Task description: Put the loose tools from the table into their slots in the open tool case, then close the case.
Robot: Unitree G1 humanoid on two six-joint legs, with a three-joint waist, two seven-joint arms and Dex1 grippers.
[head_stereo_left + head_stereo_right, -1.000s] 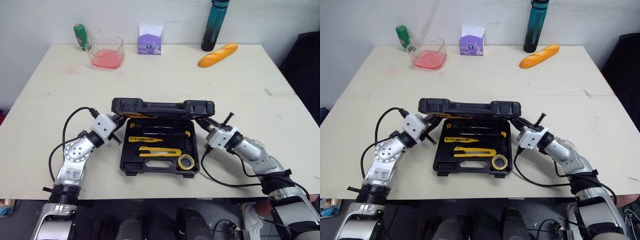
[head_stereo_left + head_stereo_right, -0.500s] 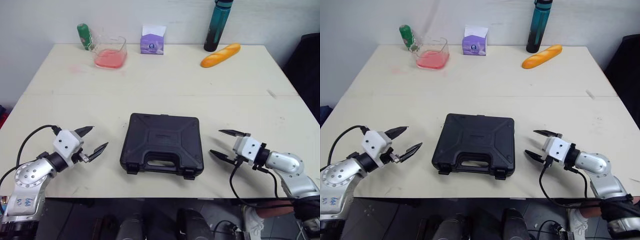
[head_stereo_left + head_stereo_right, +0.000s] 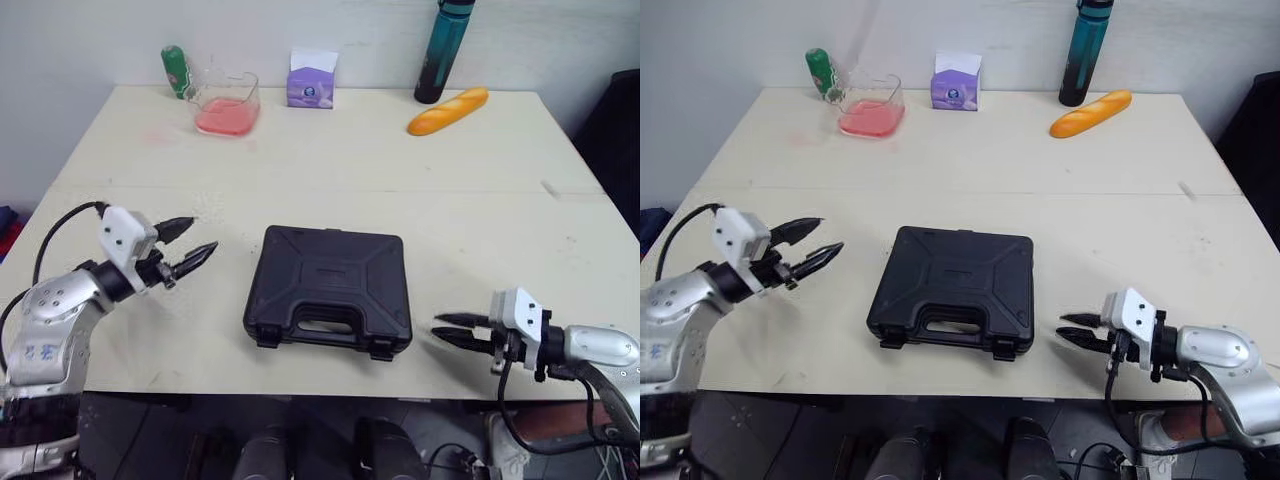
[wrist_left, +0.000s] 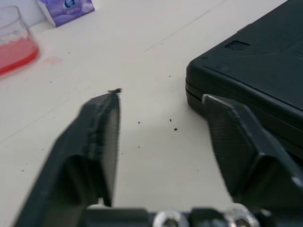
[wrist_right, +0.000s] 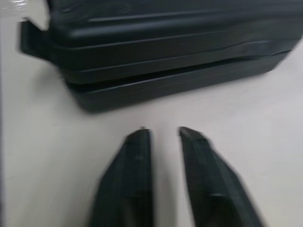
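Observation:
The black tool case (image 3: 328, 290) lies shut and flat at the middle of the table, its handle toward the front edge. No loose tools show on the table. My left gripper (image 3: 202, 234) hovers a short way left of the case, open and empty, with its fingertips pointing at the case. In the left wrist view, the case corner (image 4: 255, 71) sits just beyond the open left gripper (image 4: 161, 95). My right gripper (image 3: 437, 328) is low by the front edge, right of the case, with only a narrow gap between its fingers. It holds nothing and points at the case side (image 5: 165, 52).
Along the far edge stand a green bottle (image 3: 176, 70), a glass container of pink liquid (image 3: 227, 103), a purple tissue box (image 3: 312, 80) and a teal bottle (image 3: 441, 50). A bread loaf (image 3: 447, 110) lies beside the teal bottle.
A few seconds ago both grippers were at the raised lid; now the case is shut. Since half a second ago the left gripper moved away from the table's front edge, and the right drew back and narrowed.

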